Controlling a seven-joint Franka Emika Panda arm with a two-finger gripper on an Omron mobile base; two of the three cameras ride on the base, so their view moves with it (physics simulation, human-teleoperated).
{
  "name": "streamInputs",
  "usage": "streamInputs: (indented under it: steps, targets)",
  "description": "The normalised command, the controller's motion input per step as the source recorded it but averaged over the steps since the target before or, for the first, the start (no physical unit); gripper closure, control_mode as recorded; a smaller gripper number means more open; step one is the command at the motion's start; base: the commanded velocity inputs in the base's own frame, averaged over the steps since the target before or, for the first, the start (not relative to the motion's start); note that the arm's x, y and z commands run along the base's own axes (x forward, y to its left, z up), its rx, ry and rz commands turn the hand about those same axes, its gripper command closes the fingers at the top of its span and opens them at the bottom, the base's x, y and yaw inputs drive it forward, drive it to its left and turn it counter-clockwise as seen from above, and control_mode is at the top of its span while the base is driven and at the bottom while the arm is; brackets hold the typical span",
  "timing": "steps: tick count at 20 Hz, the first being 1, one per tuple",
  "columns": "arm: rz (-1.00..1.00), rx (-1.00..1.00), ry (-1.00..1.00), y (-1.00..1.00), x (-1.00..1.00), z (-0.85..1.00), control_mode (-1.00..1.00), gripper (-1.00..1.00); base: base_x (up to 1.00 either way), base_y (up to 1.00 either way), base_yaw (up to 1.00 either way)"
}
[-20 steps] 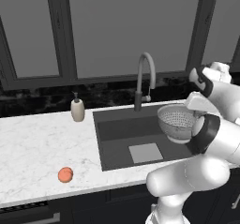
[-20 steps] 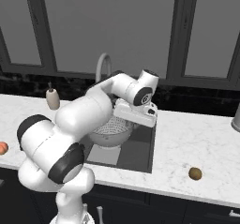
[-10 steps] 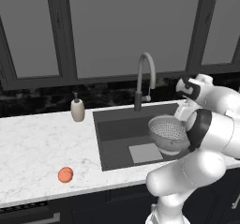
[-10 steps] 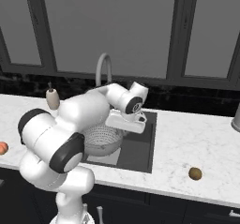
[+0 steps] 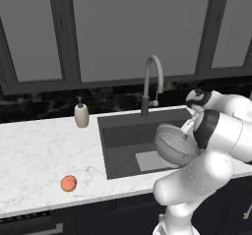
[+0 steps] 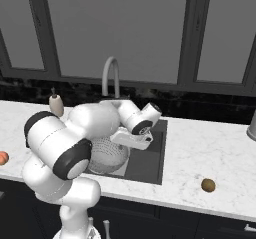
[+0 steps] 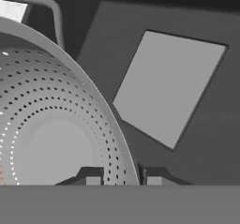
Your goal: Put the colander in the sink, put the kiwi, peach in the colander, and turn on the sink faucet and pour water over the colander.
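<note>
Colander (image 5: 175, 143) held by its rim over the sink (image 5: 118, 140), the claw (image 7: 121, 180) closed on the thin metal wall with one finger inside the bowl and one outside, as the hand view shows. The bowl hangs tilted in the right part of the basin, above the lighter square patch (image 7: 171, 89) at the bottom; whether it already touches the floor cannot be told. Peach (image 5: 69, 183) lies on the bench (image 5: 34, 155) well to the left of the sink, near the front edge; kiwi (image 6: 208, 185) lies on the bench to the right of the sink, also near the front edge. Faucet (image 5: 151, 84) stands behind the basin, with no stream running, and a soap dispenser (image 5: 81, 114) stands just beside the sink's left rear corner. Chief risk, as a judgement: a release while the bowl is tilted or off the floor may let it roll or tip onto its side, leaving the opening turned away from the fruit and out from under the spout. A thin-rim grip may also slip, and both fruits sit close enough to the front edge to be nudged off during pickup.
</note>
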Motion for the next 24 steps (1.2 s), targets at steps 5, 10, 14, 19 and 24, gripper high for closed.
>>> streamInputs:
  steps: [5,10,14,19,24]
  targets:
    - [-0.08,0.02,0.0,0.21,0.51,-0.14,-1.0,1.0,0.0,0.0,0.0]
    - [-0.16,0.0,0.02,-0.05,0.51,-0.18,-1.0,1.0,0.0,0.0,0.0]
    - [-0.18,0.0,0.0,-0.13,0.31,-0.29,-1.0,1.0,0.0,0.0,0.0]
    - [-0.2,-0.01,0.03,0.0,0.37,-0.39,-1.0,1.0,0.0,0.0,0.0]
    - [-0.19,-0.02,0.06,-0.03,0.36,-0.51,-1.0,1.0,0.0,0.0,0.0]
